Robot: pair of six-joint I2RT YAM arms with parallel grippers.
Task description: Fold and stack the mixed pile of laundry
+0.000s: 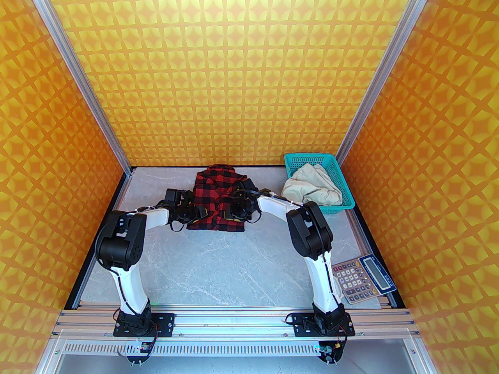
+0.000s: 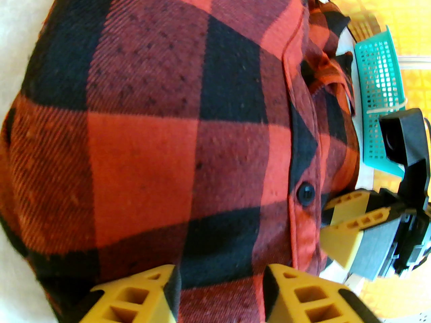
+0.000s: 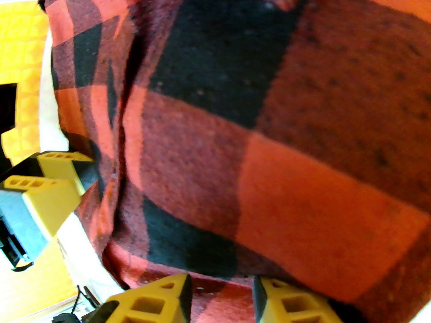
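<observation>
The red-and-black checked shirt (image 1: pixel 218 201) lies on the table (image 1: pixel 218 271), a short way left of the teal basket (image 1: pixel 308 156) and clear of it. It's folded into a rough rectangle. Its long axis runs parallel to the basket's left wall, with the narrower collar end pointing at the back wall and the broad hem end toward the arm bases.

The left gripper (image 1: pixel 195 213) is at the shirt's near corner on the side away from the basket. From its wrist camera, the yellow fingers stand open over the check cloth, with no fold pinched between the pads. The gripper isn't holding the shirt. A dark button (image 2: pixel 305 191) sits on the front strip, which runs along the shirt's length.

The right gripper (image 1: pixel 236 212) is at the near corner on the basket side. Its wrist camera shows the same thing: its fingers (image 3: pixel 158 301) are apart over the cloth, so it doesn't have hold of the shirt either.

The cream trousers (image 1: pixel 312 189) are bunched inside the basket, spilling over its near-left rim.
</observation>
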